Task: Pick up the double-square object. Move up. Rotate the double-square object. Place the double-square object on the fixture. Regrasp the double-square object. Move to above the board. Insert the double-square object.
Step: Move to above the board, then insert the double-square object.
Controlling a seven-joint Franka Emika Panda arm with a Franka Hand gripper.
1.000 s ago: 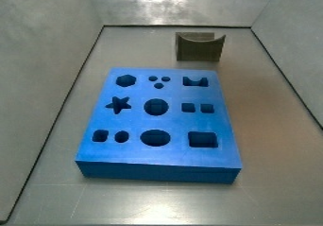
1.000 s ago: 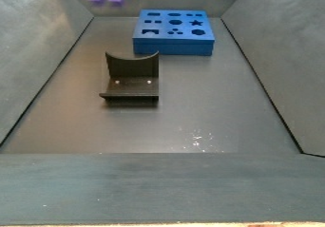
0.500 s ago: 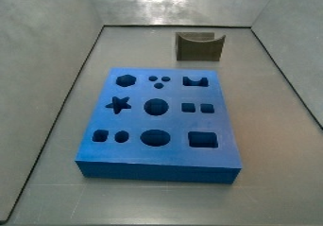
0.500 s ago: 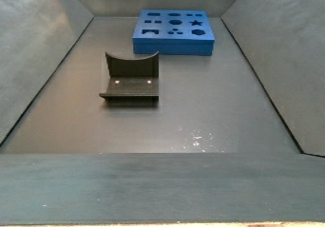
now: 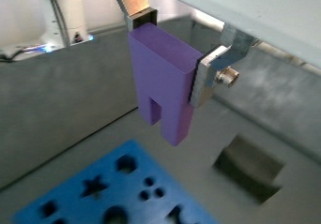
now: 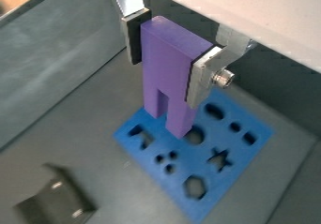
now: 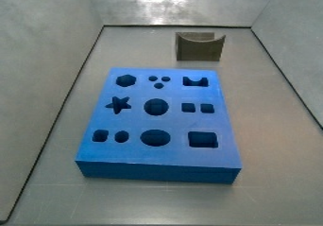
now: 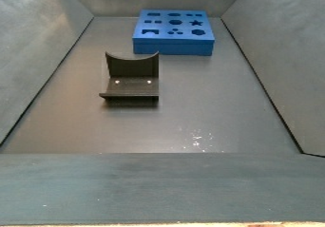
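In both wrist views my gripper is shut on the double-square object, a purple prism with a slot cut in its lower end, hanging upright high above the floor. The silver fingers press its two sides. The blue board lies far below it, and shows in both side views too. The dark fixture stands apart from the board with nothing on it. Neither side view shows the gripper or the object.
Grey walls ring the bin floor on all sides. The board's top carries several shaped holes, among them a star and circles. Outside the bin, a white stand shows in a wrist view.
A second ago the purple object's lower end showed at the top edge of a side view; it has risen out of that view. Board and fixture have not moved.
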